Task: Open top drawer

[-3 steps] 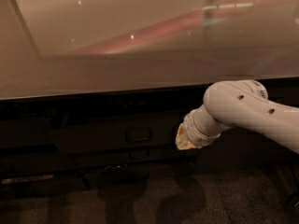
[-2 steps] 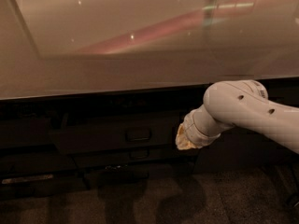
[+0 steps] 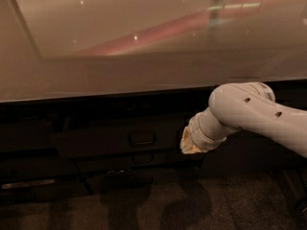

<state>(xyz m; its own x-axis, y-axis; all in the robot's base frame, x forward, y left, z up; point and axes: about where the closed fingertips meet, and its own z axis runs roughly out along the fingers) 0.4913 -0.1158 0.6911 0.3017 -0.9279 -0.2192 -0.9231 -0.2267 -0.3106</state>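
Note:
The top drawer [image 3: 105, 140] is a wide dark front just under the counter edge, with a small dark loop handle [image 3: 142, 139] at its centre. My white arm [image 3: 249, 111] reaches in from the right. Its gripper [image 3: 190, 146] is the pale tan tip at the wrist end, hanging to the right of the handle and slightly lower, at the drawer front's right end. Whether the gripper touches the drawer cannot be told in the dark. How far out the drawer stands is unclear.
A broad glossy tan countertop [image 3: 144, 47] fills the upper half and overhangs the drawers. A slimmer dark drawer front with a like handle [image 3: 143, 157] sits just below. Dark floor [image 3: 158, 205] lies in front.

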